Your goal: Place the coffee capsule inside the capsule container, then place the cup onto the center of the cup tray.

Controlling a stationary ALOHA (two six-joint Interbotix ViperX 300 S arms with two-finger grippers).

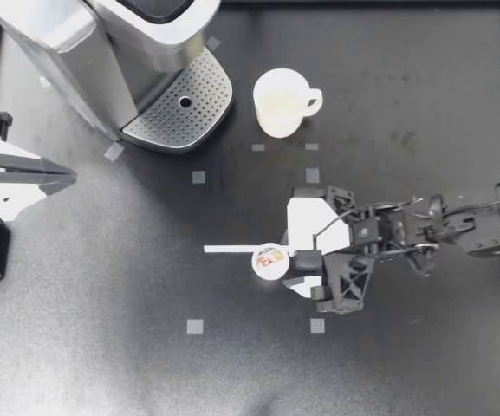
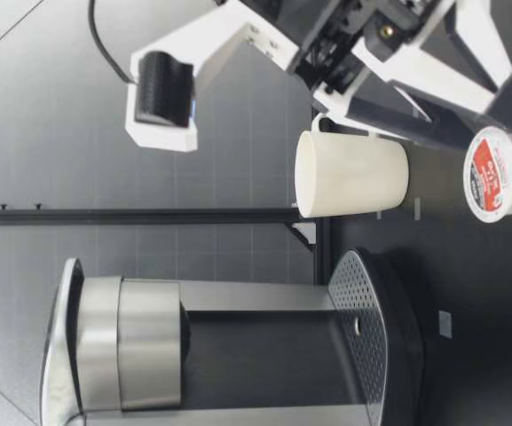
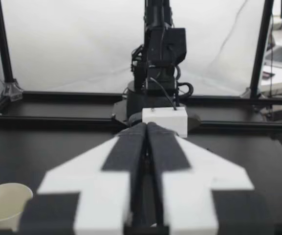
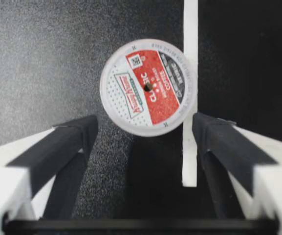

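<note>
The capsule (image 1: 269,260) sits lid up on the surface (image 1: 423,364), at the end of a white strip (image 1: 230,250). My right pincer (image 1: 293,265) is low beside it with its fingers spread. In the right wrist view the capsule (image 4: 148,87) lies just ahead of the two tips, in line with the gap between them, and neither finger (image 4: 77,137) touches it. The cup (image 1: 281,102) stands upright near the machine (image 1: 102,43), just beside its perforated tray (image 1: 185,113) and not on it. My left pincer (image 1: 63,176) is at the surface's left side, well apart from everything, its fingers pressed together on nothing.
</note>
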